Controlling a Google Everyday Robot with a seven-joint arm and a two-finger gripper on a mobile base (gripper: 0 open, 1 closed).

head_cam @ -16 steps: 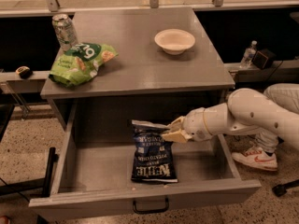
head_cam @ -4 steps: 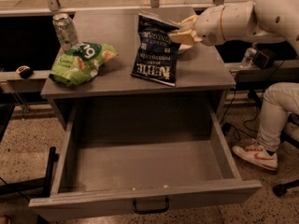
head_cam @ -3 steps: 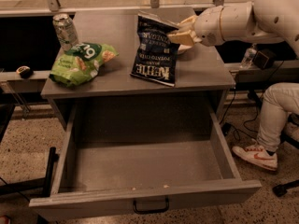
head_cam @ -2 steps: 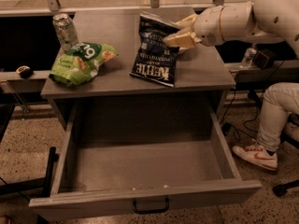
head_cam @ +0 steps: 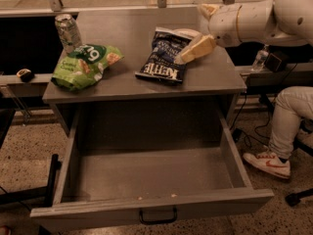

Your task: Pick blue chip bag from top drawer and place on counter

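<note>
My pincer point(head_cam: 198, 48) sits at the upper right edge of the blue chip bag point(head_cam: 164, 58), which leans on the bowl. I'm not gripping it. The top drawer point(head_cam: 146, 177) is open below.

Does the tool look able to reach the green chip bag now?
Probably yes: the tool hangs beside the blue chip bag; only that bag lies between it and the green chip bag.

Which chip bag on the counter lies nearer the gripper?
The blue chip bag, marked KETTLE: the gripper is at its top edge; the green bag lies well away.
</note>
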